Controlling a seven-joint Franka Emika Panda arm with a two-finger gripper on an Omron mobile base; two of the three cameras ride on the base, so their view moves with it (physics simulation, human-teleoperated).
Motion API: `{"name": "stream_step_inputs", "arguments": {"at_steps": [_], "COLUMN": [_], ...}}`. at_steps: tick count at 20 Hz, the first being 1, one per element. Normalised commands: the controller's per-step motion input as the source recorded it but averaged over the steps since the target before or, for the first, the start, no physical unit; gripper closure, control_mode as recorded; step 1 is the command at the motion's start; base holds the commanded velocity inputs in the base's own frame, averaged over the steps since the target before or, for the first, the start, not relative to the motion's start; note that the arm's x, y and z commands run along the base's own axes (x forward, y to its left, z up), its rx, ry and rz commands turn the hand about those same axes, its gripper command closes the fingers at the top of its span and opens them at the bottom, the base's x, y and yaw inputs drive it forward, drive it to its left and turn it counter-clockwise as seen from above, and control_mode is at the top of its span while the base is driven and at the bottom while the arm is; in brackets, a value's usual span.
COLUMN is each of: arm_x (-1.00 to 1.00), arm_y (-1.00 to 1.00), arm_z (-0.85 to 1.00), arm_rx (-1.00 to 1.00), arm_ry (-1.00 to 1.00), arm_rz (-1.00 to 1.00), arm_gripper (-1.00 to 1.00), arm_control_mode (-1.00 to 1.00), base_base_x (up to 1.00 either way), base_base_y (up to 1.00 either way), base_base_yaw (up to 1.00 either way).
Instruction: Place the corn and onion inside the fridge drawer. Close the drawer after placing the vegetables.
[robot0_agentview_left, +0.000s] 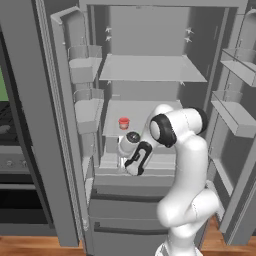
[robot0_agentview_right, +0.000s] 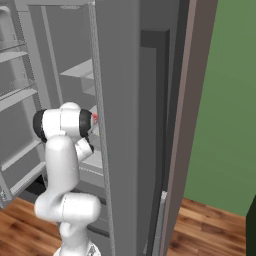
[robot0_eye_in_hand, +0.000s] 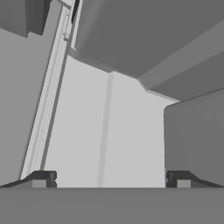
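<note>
My gripper (robot0_agentview_left: 131, 170) hangs low in the open fridge, pointing down over the fridge drawer (robot0_agentview_left: 108, 161), which is pulled out below the lower shelf. In the hand view the gripper (robot0_eye_in_hand: 111, 180) is open: its fingertips (robot0_eye_in_hand: 43, 179) stand wide apart with nothing between them, above a pale grey flat surface (robot0_eye_in_hand: 109, 131) with a wall rising at the right. The corn and the onion are out of view. In the right base view the fridge door hides the hand.
A small red cup (robot0_agentview_left: 124, 123) stands on the lower shelf (robot0_agentview_left: 140, 112), just behind the hand. Door bins (robot0_agentview_left: 85, 62) line the left door and shelves (robot0_agentview_left: 235, 115) the right door. A taller front panel with a handle (robot0_agentview_left: 130, 225) lies below. A stove (robot0_agentview_left: 15, 165) stands left.
</note>
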Motion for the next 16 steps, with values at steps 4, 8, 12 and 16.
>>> {"name": "stream_step_inputs", "arguments": {"at_steps": [4, 8, 12, 16], "arm_x": [0.61, 0.65, 0.6, 0.32], "arm_y": [0.0, 0.0, 0.0, 0.0], "arm_z": [0.0, 0.0, 0.03, 0.06], "arm_rx": [0.0, 0.0, 0.0, 0.0], "arm_ry": [-0.01, -0.03, -0.01, 0.0], "arm_rz": [0.0, -0.02, -0.03, -0.04], "arm_gripper": [-1.0, -1.0, -1.0, -1.0], "arm_control_mode": [-1.0, -1.0, -1.0, -1.0], "base_base_x": [0.0, 0.0, 0.0, 0.0], "base_base_y": [0.0, 0.0, 0.0, 0.0], "base_base_yaw": [0.0, 0.0, 0.0, 0.0]}}
